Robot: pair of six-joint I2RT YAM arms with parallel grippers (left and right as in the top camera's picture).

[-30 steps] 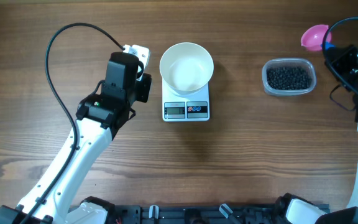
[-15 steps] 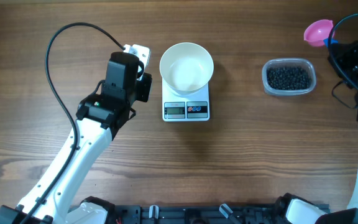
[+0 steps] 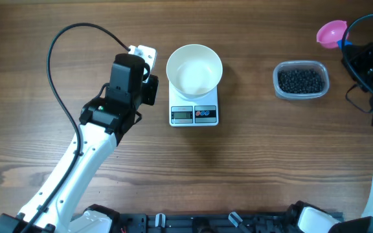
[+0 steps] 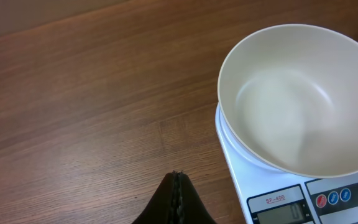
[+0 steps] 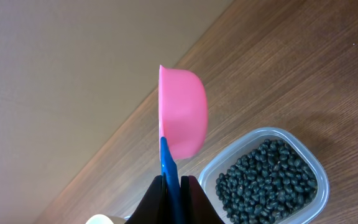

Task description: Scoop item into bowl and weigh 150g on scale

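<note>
The left gripper [image 4: 176,182] is clenched with nothing between its dark fingers, which meet in a single seam in the left wrist view; overhead, that seam is hidden under the arm's black housing. It hangs over the brown wooden table [image 3: 251,149]. Ahead of its tips and off to their right stands the round white bowl [image 3: 194,70], empty, resting on the white rectangular kitchen scale [image 3: 193,114]. The left wrist view shows the bowl overhanging the platform's edge, and a model label above the grey display, whose digits are too faint to read. The overhead view shows that the bowl covers the whole rear of the scale, leaving only the front strip with display and three round buttons bare. Well to the right of that lies a clear rounded-rectangular plastic tub [image 3: 278,81] holding the small round black beans [image 3: 300,80], none of them in the bowl. The right gripper [image 5: 171,186] is closed on the blue handle [image 5: 168,160] of a pink scoop [image 5: 184,113], seen most closely in the right wrist view. There the scoop stands straight out beyond the fingertips, turned edge-on, with the tub just to their right.
</note>
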